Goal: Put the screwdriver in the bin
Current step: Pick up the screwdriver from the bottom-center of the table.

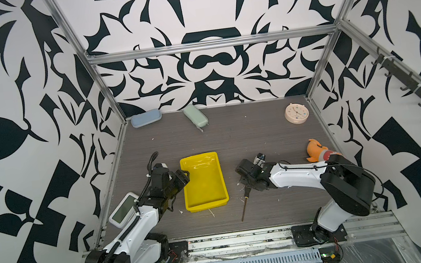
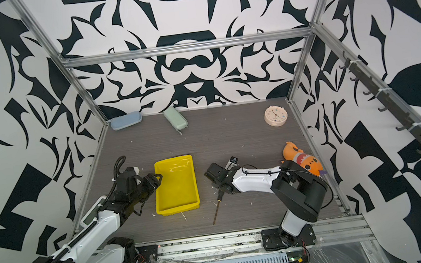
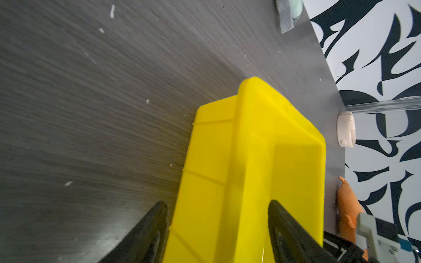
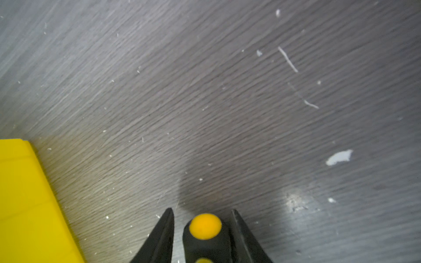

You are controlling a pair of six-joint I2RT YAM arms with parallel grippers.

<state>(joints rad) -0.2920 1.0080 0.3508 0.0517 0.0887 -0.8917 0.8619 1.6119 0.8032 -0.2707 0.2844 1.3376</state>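
1. Far left, a white screen gadget (image 1: 124, 209) lies beside your left arm, and a blue case (image 1: 146, 118) sits at the back wall.
2. Your left claw (image 1: 183, 177) is open around the left wall of the bin (image 1: 205, 184), one finger inside and one outside.
3. The bin sits between your two arms, with a green case (image 1: 195, 115) well behind it.
4. The screwdriver (image 1: 244, 204) lies on the worktop (image 1: 259, 137) just right of the bin, apart from it, tip toward the near edge.
5. Your right claw (image 4: 202, 211) straddles the screwdriver's handle, released, with a gap showing beside one finger.
6. A clock (image 1: 296, 112) and an orange toy (image 1: 316, 149) sit far right, well apart from the bin.
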